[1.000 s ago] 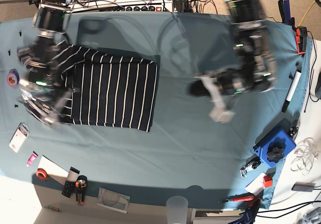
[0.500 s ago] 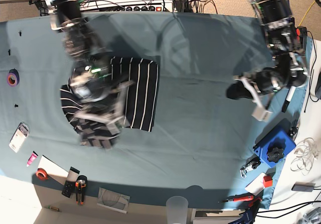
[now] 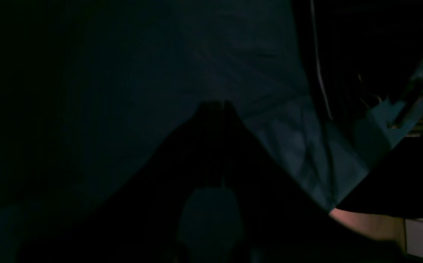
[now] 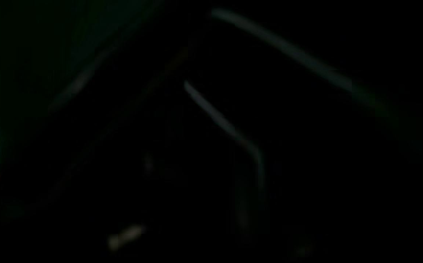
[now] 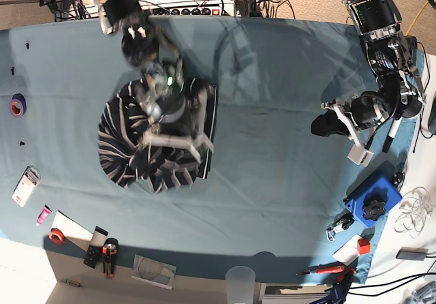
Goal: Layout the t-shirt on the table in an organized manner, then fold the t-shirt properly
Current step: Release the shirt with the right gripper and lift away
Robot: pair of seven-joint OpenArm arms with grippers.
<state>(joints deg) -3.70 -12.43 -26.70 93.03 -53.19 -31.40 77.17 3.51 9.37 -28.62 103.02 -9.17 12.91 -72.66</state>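
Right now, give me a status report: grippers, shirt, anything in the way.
Left gripper shut, empty, parked right. Right gripper over the t-shirt, blurred, jaws unreadable. Shirt bunched on the table. Nothing blocking.

Both arms are built of black cylindrical segments with silver-grey bands. The right arm (image 5: 146,52) carries a small green light near its wrist and ends in a pale, whitish end effector (image 5: 178,140), blurred in the base view. The left arm (image 5: 385,45) shows black housings, thin cables and a white-tipped end effector (image 5: 359,155).
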